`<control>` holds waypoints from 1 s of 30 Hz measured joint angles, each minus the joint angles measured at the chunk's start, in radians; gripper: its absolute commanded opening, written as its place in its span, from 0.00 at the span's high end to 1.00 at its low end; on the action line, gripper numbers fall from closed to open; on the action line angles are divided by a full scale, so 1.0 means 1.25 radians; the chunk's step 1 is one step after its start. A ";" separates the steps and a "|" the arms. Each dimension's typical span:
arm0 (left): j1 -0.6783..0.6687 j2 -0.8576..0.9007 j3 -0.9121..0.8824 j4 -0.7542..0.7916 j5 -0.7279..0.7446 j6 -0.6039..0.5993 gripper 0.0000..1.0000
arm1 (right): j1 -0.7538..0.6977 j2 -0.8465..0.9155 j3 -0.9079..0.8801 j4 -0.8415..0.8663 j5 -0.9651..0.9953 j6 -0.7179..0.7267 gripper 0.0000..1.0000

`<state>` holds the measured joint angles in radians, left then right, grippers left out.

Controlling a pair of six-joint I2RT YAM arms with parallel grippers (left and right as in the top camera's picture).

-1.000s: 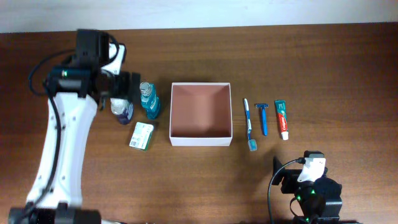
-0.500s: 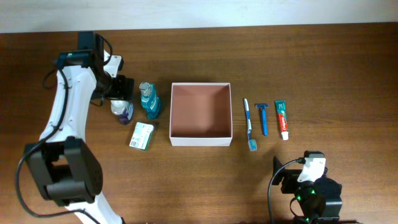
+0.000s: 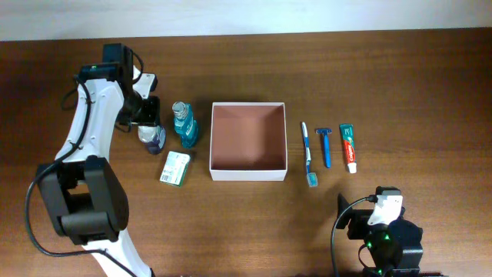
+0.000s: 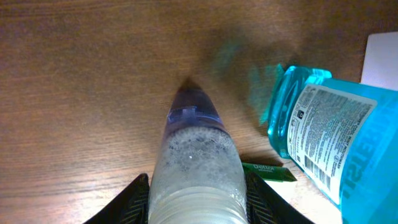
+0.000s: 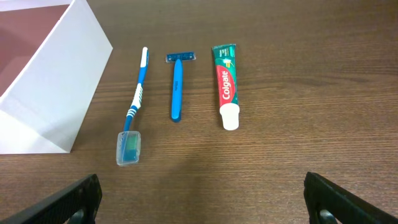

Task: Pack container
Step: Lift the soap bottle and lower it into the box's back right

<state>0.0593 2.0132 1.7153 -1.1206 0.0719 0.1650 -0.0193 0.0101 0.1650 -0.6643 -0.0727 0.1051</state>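
Looks like the first pick: the left hand [image 3: 147, 123] clamps the small bottle [image 4: 194, 149] at far left, the right hand [image 5: 205, 199] sits open, and next comes lifting it past the mouthwash [image 3: 184, 127], right into the empty container [image 3: 248, 174] at the centre of the counter [image 3: 384, 92].

Our left arm [image 3: 91, 123] stands differently than it did a second ago. Then, its broad white link ran from the near edge up the left side of the table. Now a slimmer white link shows instead, and a dark elbow joint [image 3: 81, 204] is in sight at the near left. Our left gripper [image 3: 146, 121], a second ago just far of the small bottle [image 3: 153, 138], now sits nearer, right at it. In the wrist view, its fingers [image 4: 134, 199] flank the bottle on either side.
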 measured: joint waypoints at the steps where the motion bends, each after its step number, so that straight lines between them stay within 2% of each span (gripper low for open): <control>1: 0.000 0.000 0.001 -0.007 0.000 0.000 0.78 | 0.000 0.000 0.000 0.000 0.000 0.000 0.01; 6: 0.000 0.002 0.038 -0.089 0.000 0.000 0.89 | 0.000 0.000 0.000 0.000 0.000 0.001 0.01; 9: 0.000 -0.001 0.120 -0.165 0.000 0.000 0.99 | 0.000 0.000 0.000 0.000 0.000 0.001 0.01; 14: 0.000 -0.039 0.290 -0.297 0.002 -0.014 0.99 | 0.000 0.000 0.000 0.000 0.000 0.000 0.01; 18: -0.021 -0.153 0.347 -0.319 0.025 -0.028 0.99 | 0.000 0.000 0.000 0.000 0.000 0.000 0.01; 22: -0.131 -0.266 0.359 -0.333 0.055 -0.060 0.99 | 0.000 0.000 0.000 0.000 0.000 0.000 0.01; 24: -0.189 -0.277 0.360 -0.330 0.063 -0.078 0.99 | 0.000 0.000 0.000 0.000 0.000 0.001 0.01; 30: -0.377 -0.240 0.259 -0.165 0.078 -0.189 0.99 | 0.000 0.000 0.000 0.000 0.000 0.000 0.01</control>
<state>-0.4114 1.7126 2.0396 -1.3266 0.1699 -0.0708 -0.0193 0.0101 0.1650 -0.6643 -0.0723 0.1055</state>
